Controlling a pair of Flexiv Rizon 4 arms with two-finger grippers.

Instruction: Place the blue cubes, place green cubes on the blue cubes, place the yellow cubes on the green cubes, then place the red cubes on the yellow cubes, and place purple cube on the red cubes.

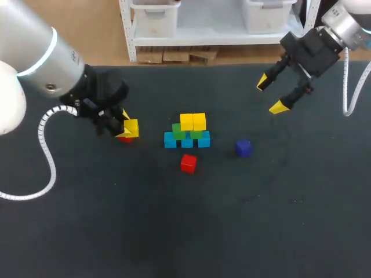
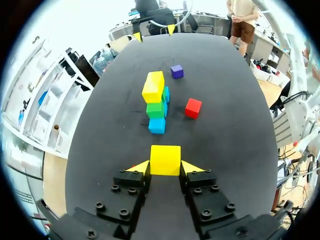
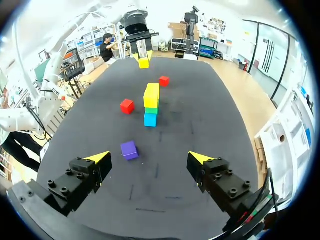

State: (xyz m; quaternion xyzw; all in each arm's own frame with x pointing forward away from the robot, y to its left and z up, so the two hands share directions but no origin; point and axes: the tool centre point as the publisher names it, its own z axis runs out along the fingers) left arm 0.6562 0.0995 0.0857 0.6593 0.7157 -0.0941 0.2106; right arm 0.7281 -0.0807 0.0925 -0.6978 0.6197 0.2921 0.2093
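Note:
My left gripper point(image 1: 125, 126) is shut on a yellow cube point(image 1: 132, 127) point(image 2: 165, 160) at the table's left, with both fingers pressed on its sides. Close beneath it a red cube point(image 1: 125, 139) point(image 3: 164, 80) peeks out. At the table's middle stands the stack: a row of blue cubes point(image 1: 186, 142), green cubes point(image 1: 178, 132) on them, and two yellow cubes point(image 1: 192, 121) on top. In front of the stack lies another red cube point(image 1: 188, 163) point(image 2: 193, 108), and to its right a purple cube point(image 1: 243, 148) point(image 3: 129, 150). My right gripper point(image 1: 271, 94) point(image 3: 150, 157) hangs open and empty at the back right.
The dark table point(image 1: 185, 231) reaches to the front edge below the cubes. A white cable point(image 1: 46, 150) loops from my left arm over the table's left side.

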